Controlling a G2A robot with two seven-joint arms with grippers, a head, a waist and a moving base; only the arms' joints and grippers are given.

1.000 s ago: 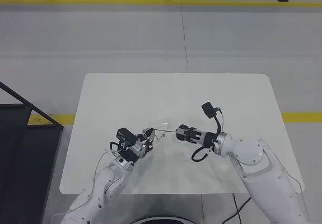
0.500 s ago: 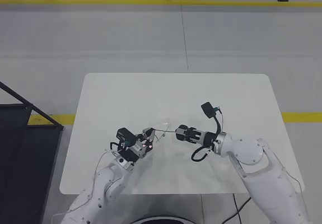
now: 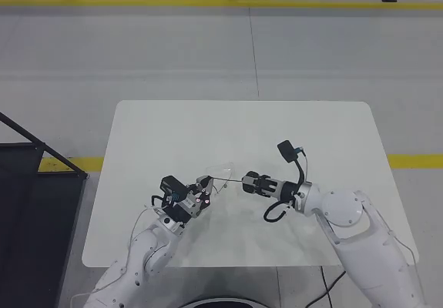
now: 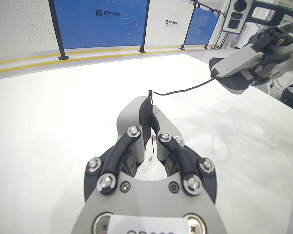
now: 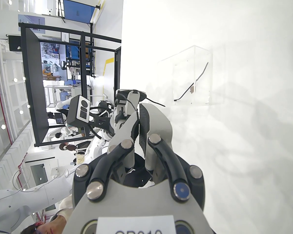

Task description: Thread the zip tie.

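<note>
The left gripper clamps the zip tie head-up (a steady target); the right gripper pinches a second zip tie, likely for feeding.

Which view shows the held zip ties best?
The left wrist view: one zip tie runs clearly from the head of the other, in the shut left gripper, to the right gripper. The top view shows a thin line between them; the right wrist view, just a short stretch.
</note>
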